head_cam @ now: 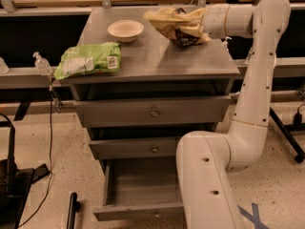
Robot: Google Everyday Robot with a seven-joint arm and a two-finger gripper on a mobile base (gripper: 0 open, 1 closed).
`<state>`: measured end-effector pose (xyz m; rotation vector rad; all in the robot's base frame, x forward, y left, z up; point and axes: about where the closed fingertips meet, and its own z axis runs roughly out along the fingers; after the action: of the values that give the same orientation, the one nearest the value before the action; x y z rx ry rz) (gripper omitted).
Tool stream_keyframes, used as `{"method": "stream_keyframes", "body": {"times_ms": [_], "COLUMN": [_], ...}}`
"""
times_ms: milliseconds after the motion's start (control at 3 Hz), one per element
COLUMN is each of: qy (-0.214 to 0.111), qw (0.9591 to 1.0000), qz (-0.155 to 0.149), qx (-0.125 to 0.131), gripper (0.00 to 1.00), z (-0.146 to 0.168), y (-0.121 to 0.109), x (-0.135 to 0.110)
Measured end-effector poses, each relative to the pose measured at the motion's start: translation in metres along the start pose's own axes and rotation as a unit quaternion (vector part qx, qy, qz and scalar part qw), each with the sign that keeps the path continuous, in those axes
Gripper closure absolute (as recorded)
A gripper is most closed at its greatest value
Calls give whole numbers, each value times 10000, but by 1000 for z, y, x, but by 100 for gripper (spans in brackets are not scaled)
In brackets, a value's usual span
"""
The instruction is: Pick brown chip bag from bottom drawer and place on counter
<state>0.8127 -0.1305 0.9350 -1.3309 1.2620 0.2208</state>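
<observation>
The brown chip bag (175, 28) lies tipped on its side, low over the back right of the grey counter (143, 56), its cream edges bunched toward the arm. My gripper (196, 25) reaches in from the right at the bag's bunched end, mostly hidden by it, and is shut on the bag. The bottom drawer (138, 187) is pulled open below, and its grey floor holds nothing I can see. My white arm covers the drawer's right part.
A bright green chip bag (88, 59) lies at the counter's front left. A white bowl (125, 30) sits at the back. Two shut drawer fronts with knobs (152, 111) are above the open drawer. A clear bottle (42, 63) stands left.
</observation>
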Motion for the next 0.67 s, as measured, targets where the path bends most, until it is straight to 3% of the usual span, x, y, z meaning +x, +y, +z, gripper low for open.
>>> {"method": "stream_keyframes", "body": {"times_ms": [333, 667], "qy": [-108, -223], "qw": [9975, 9978], "qz": [437, 528], "qx": [-543, -325], "gripper": [82, 51], "z": [22, 13], "y": [59, 65], "x": [17, 12]}}
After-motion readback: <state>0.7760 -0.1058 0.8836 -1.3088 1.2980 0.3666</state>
